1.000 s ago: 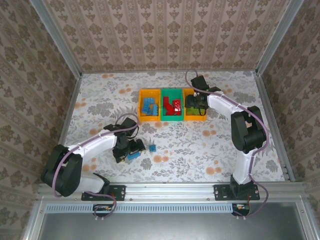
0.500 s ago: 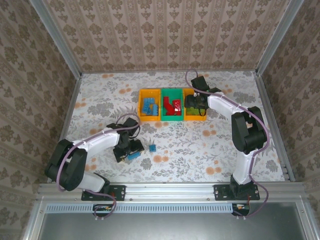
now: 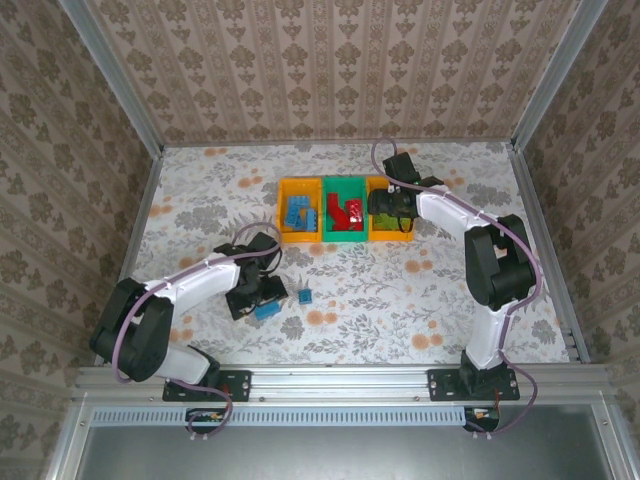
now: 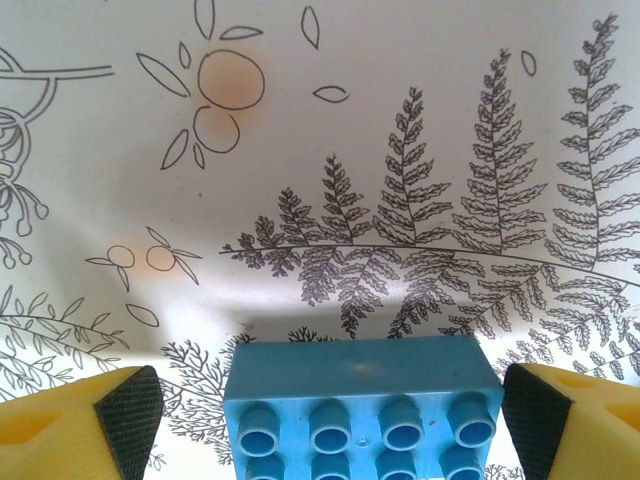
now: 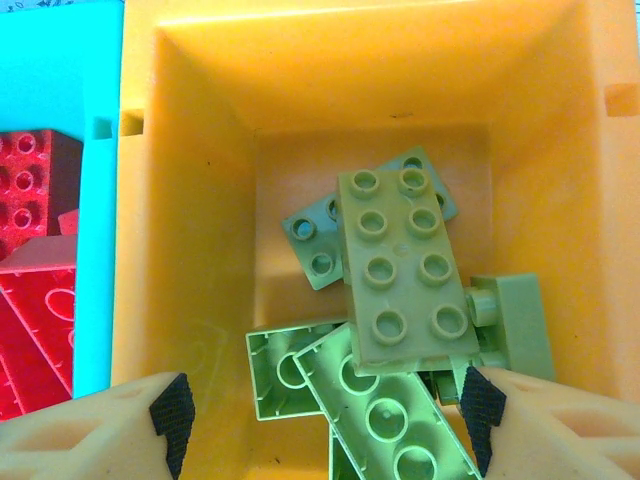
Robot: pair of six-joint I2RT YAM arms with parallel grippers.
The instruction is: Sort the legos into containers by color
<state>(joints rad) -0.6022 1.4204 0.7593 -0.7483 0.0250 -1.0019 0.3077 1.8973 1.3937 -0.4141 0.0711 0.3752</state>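
Counter (image 3: 420, 300): two blue legos (image 3: 304, 296) left unsorted.
Bins (image 3: 300, 239): blue, red, green already sorted.
Left fingers (image 4: 128, 415): spread astride one blue lego (image 4: 360, 400).
Right fingers (image 5: 172, 410): parted, empty.

The counter (image 3: 430, 290) has a pale surface printed with grey ferns and orange blossoms. Toward its far middle stand three bins joined in a row, a green bin (image 3: 344, 237) between a left orange bin (image 3: 281, 212) and a right orange bin (image 3: 390, 239). Nearer the front left lie two blue bricks, a larger brick (image 3: 267, 310) with its studs up and a smaller brick (image 3: 304, 296) near it, not touching.
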